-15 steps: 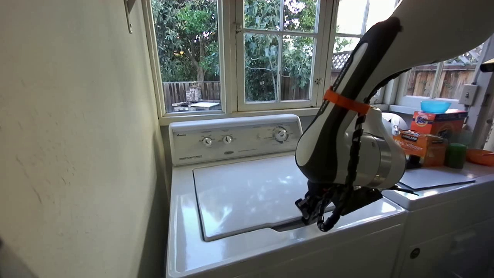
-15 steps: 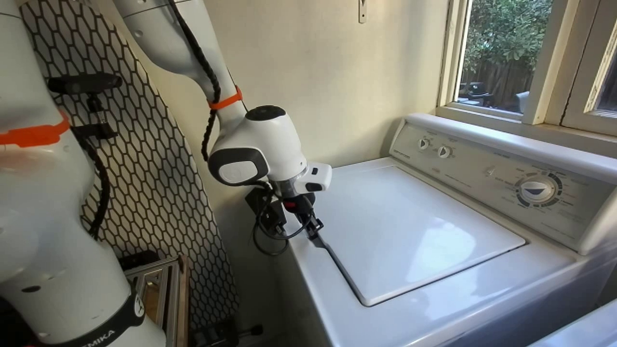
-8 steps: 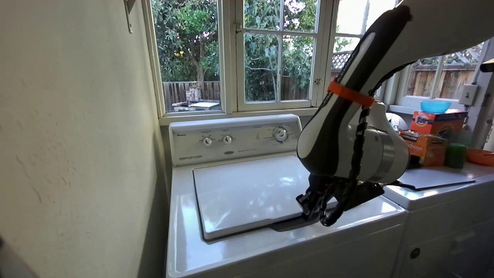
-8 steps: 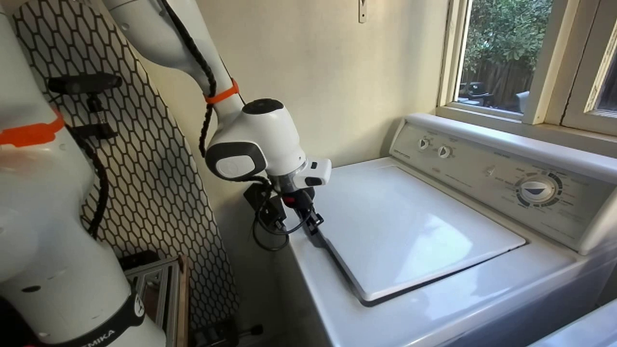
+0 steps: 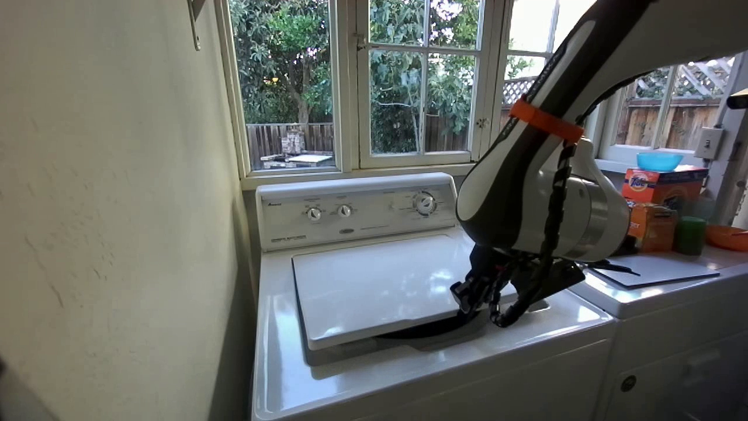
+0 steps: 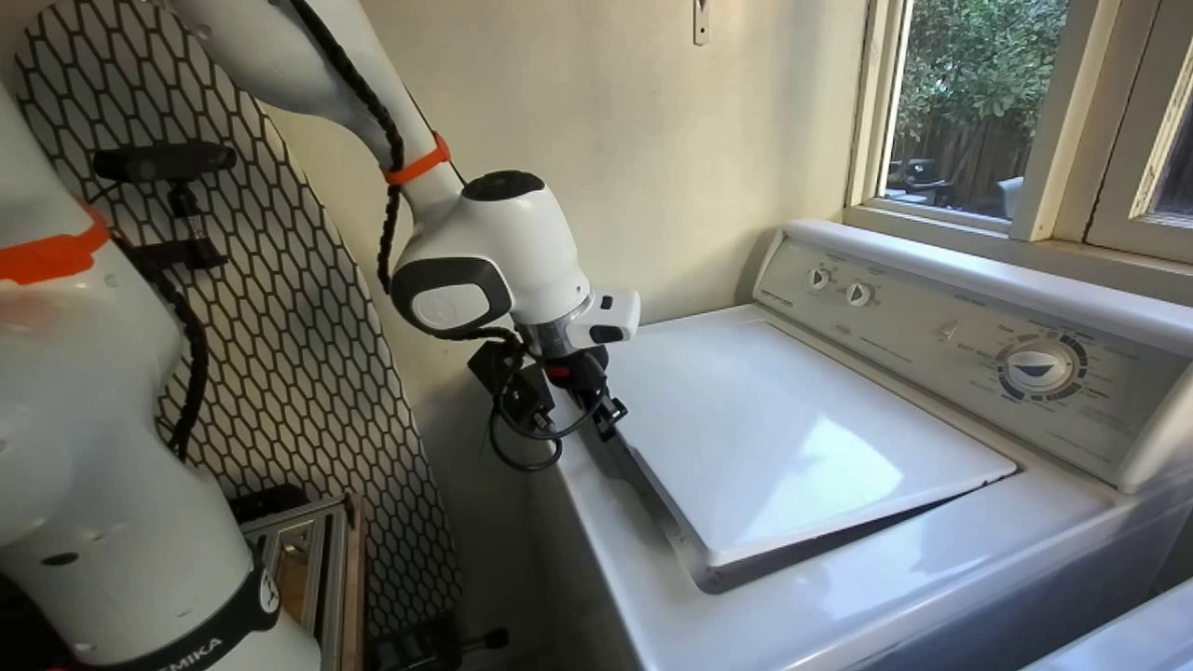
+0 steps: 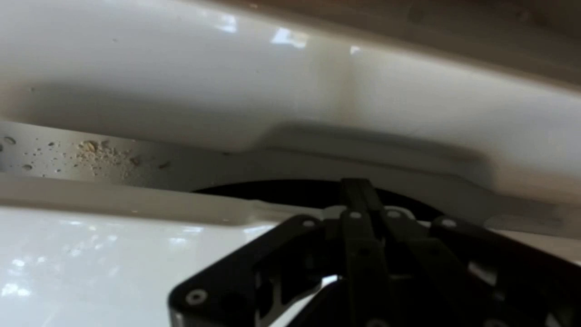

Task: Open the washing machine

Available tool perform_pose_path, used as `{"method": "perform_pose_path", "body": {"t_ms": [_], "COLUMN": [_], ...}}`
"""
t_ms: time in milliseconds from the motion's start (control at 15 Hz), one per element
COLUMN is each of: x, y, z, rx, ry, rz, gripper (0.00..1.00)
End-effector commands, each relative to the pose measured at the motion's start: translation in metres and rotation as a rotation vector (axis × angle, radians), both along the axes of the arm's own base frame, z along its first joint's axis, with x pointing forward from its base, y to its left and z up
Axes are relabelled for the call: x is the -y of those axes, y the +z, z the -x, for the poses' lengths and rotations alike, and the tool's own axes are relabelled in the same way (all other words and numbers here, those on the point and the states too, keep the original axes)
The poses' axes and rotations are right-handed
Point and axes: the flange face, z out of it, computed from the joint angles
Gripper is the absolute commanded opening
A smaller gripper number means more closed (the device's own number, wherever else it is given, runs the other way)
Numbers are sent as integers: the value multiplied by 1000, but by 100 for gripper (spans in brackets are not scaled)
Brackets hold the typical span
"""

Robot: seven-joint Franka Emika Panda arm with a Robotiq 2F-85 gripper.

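The white washing machine (image 5: 286, 386) shows in both exterior views, with its knobbed panel (image 6: 941, 345) at the back. Its square lid (image 5: 374, 298) is tilted up slightly at the front and still meets the top at the back. A dark gap (image 5: 432, 328) shows under the front edge. My gripper (image 5: 466, 311) is at the lid's front notch, and also shows at the edge in an exterior view (image 6: 608, 432). In the wrist view the gripper (image 7: 356, 184) is shut, fingertips together with nothing between, at the lid's raised edge (image 7: 113, 200) over the dark drum opening (image 7: 290, 190).
A similar white appliance (image 5: 660, 362) stands alongside, with orange boxes (image 5: 654, 225), a green jar (image 5: 690, 235) and a blue bowl (image 5: 659, 161) on top. A wall (image 5: 128, 175) runs close along the washer's far side. Crumbs (image 7: 102, 154) lie on the rim under the lid.
The arm and gripper have moved up. The lid's front edge has risen with them, from lying flat to standing slightly open, with a dark gap below it. The gripper stays shut.
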Motion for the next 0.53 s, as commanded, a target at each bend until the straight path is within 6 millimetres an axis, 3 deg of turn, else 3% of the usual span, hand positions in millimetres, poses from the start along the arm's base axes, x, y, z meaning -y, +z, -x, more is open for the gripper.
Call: {"method": "perform_pose_path", "body": {"t_ms": [0,467], "x": [19,20], "y": [50,91], "z": [-20,-34], "rx": [149,132], "ry": [-10,1], "rz": [24,-10], "gripper": [0,0]}}
